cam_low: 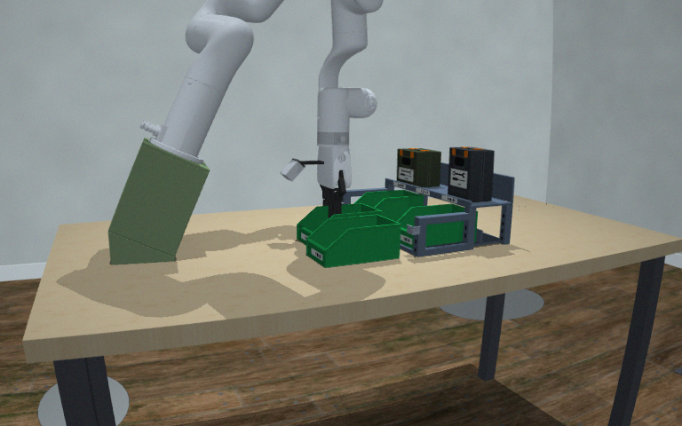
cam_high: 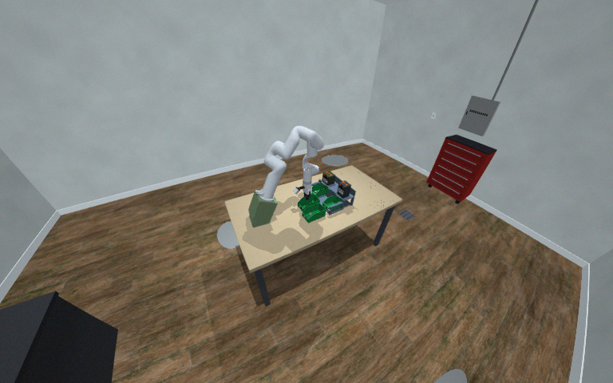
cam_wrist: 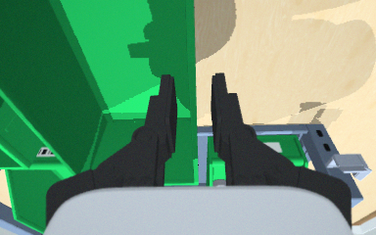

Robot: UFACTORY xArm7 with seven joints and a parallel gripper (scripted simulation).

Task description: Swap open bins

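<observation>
On the pale wooden table top (cam_high: 370,189) (cam_low: 352,301) (cam_wrist: 274,59), two green bins, the nearer one (cam_high: 314,213) (cam_low: 361,246) and the farther one (cam_high: 308,202) (cam_low: 309,221) (cam_wrist: 132,49), stand before the shelf (cam_high: 350,197) (cam_low: 445,248) (cam_wrist: 313,134). Unclenched, the gripper (cam_high: 307,197) (cam_low: 334,215) (cam_wrist: 193,91) straddles the farther one's wall; grey walls (cam_high: 203,80) (cam_low: 100,74) surround a plank floor (cam_high: 158,279) (cam_low: 281,371).

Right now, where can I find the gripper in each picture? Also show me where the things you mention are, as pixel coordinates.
Top view: the gripper (cam_high: 307,195) (cam_low: 333,213) (cam_wrist: 193,91) is near the middle, just above the green bins.
Exterior view: it is near the middle, pointing down at the bins on the table.
Wrist view: its two black fingers reach up from the bottom, around the middle.
Shared landmark: the blue-grey shelf (cam_high: 351,199) (cam_low: 448,248) (cam_wrist: 313,133).
</observation>
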